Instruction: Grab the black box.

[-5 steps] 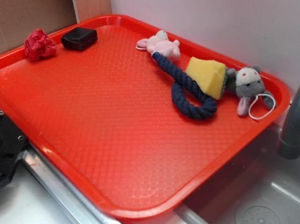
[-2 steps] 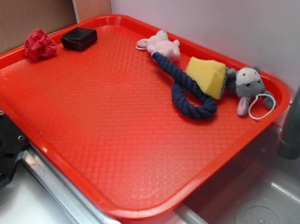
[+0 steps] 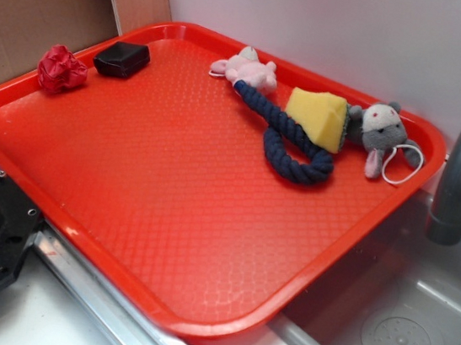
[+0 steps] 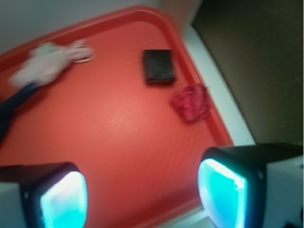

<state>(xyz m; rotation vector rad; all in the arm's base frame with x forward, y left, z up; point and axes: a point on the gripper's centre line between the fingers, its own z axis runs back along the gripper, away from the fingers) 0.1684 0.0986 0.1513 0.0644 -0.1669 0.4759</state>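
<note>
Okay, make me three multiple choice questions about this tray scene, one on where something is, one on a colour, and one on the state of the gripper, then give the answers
1. Where on the red tray does the black box lie?
A. Beside the red cloth ball, near one corner of the tray
B. On top of the yellow cheese toy
C. In the sink

2. What colour is the rope that links the plush toys?
A. White
B. Dark blue
C. Green

3. How is the gripper right now?
A. Shut on the black box
B. Shut on the cloth ball
C. Open, holding nothing

Answers:
1. A, since both views show the box next to the ball by the tray's rim, with a small gap between them.
2. B, since the exterior view shows a dark blue twisted rope.
3. C, since the wrist view shows the two fingers wide apart with only bare tray between them.
</note>
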